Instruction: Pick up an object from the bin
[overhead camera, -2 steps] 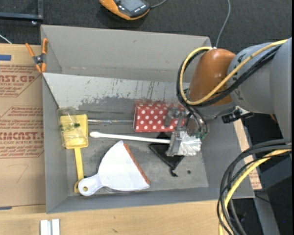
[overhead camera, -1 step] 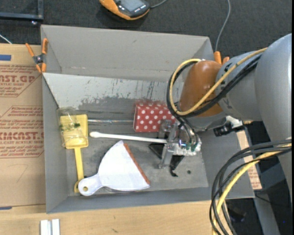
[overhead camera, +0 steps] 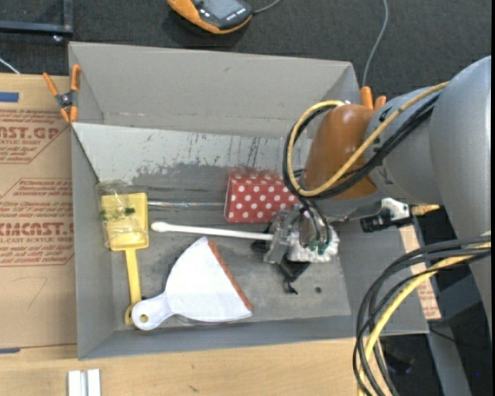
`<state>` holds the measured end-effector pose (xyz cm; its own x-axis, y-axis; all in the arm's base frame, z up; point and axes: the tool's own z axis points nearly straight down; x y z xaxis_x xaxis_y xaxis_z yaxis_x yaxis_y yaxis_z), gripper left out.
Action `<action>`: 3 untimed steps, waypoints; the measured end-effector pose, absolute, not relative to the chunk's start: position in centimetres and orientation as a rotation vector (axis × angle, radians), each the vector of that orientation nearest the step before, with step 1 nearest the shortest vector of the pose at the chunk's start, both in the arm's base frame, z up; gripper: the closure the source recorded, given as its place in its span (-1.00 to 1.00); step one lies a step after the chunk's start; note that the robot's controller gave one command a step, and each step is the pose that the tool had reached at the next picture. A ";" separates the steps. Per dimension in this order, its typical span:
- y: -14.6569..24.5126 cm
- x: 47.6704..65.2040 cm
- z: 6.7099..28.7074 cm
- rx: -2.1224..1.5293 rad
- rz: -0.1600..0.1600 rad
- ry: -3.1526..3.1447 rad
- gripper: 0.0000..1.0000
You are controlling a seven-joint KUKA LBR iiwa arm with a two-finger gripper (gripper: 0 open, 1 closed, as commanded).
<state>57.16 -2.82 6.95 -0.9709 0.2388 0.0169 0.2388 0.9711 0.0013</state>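
Observation:
My gripper (overhead camera: 290, 277) is low over the bin floor at the right of the middle, just below the right end of a red box with white polka dots (overhead camera: 252, 196). A long thin white stick with a rounded left tip (overhead camera: 210, 232) lies across the floor, and its right end runs up against the gripper's body. A white scoop with an orange edge (overhead camera: 196, 291) lies to the gripper's left, near the front wall. I see nothing held in the gripper.
A yellow, long-handled tool with a square head under a clear plastic pack (overhead camera: 124, 221) lies along the left wall. Bare floor lies right of and in front of the gripper. The arm with its orange cover and cables hangs over the bin's right side.

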 end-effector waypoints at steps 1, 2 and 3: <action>-2.8 57.1 6.9 -0.391 -0.005 -3.104 1.00; -2.8 57.1 7.0 -0.398 -0.006 -3.104 1.00; -2.8 57.0 7.6 -0.394 -0.005 -3.100 1.00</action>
